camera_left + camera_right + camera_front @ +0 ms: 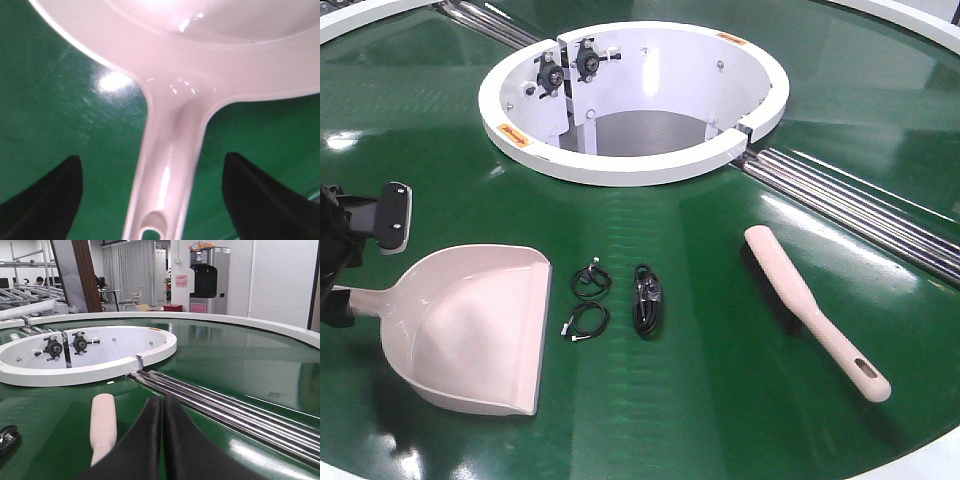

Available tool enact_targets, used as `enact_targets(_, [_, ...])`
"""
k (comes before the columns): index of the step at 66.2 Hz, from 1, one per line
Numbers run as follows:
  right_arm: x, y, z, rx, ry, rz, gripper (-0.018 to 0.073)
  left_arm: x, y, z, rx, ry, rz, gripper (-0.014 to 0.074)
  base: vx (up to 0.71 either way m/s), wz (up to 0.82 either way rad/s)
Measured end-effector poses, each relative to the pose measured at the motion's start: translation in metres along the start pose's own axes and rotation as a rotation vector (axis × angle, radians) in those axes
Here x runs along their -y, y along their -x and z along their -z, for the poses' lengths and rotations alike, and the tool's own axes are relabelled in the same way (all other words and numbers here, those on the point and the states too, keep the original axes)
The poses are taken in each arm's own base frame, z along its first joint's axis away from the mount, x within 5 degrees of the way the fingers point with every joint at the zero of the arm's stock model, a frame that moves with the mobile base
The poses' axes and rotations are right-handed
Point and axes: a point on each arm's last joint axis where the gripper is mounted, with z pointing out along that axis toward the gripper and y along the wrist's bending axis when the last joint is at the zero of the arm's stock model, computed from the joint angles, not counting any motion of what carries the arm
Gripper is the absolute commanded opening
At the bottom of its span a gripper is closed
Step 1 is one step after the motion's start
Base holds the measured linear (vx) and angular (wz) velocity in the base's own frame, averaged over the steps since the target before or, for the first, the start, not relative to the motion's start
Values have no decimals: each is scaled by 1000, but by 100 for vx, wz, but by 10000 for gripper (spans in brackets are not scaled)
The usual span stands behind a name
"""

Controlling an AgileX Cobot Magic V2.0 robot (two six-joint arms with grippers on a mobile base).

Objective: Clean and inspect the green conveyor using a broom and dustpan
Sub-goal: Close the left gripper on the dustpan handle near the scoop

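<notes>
The dustpan [470, 330] lies on the green conveyor [720, 400] at the front left, scoop mouth facing right. My left gripper [362, 262] is at its handle end. The left wrist view shows the handle [170, 170] running between the two black fingertips [55, 195], with green belt showing on both sides; the left gripper [152, 162] is open and touches nothing. The broom [800, 300] lies slantwise at the front right, handle toward the near edge. My right gripper [162, 401] is shut and empty, held up level.
Two small black cable coils [590, 282] and a black bundled cord [647, 298] lie between dustpan and broom. The white centre ring [630, 165] sits behind them. Silver rollers [850, 205] cross the belt at the right. The white outer rim [925, 462] bounds the near edge.
</notes>
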Motion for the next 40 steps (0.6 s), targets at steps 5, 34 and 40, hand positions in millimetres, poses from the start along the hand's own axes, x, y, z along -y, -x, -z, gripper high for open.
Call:
enact_targets(5, [0,0,0,0,0,0,-8,-1,0,-5,-14,-10,-8,533,0,0])
enact_targets(34, [0,0,0,0,0,0,-8,-7,0,-23,-42,-24,-30,305,0,0])
enact_targets(40, [0,0,0,0,0,0,-8,-7,0,-24,-44,-28,-32,209,0,0])
